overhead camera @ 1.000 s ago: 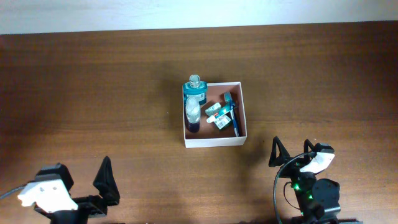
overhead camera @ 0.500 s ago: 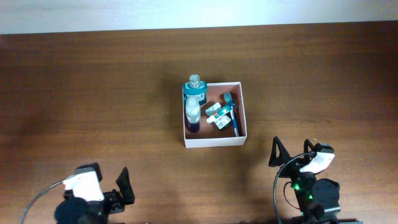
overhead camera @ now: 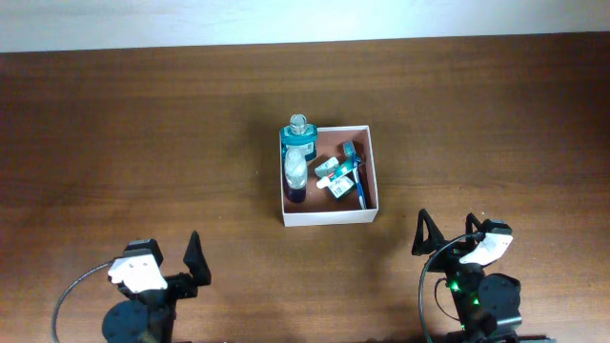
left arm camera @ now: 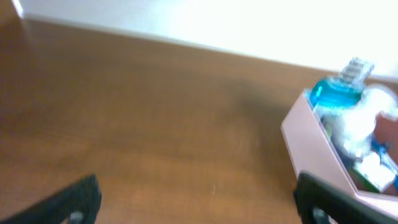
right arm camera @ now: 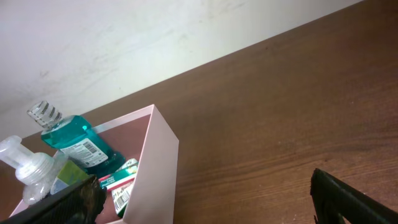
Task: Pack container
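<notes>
Container (overhead camera: 329, 218): square, shallow, thin white walls, reddish-brown floor. It sits near the middle of the table (overhead camera: 143, 124), with open wood on all four sides. A teal bottle (overhead camera: 301, 139) occupies the far-left corner, with a clear bottle (overhead camera: 296, 172) just beside it and small packets (overhead camera: 335, 177) to the right. Left gripper (left arm camera: 196, 205) and right gripper (overhead camera: 446, 236) are near the front edge, well apart from the container. Both have fingers spread and hold nothing.

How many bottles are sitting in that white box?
2. A teal bottle stands in the box's far left corner. A clear bottle sits just in front of it along the left wall. Small items beside them could hide more.
</notes>
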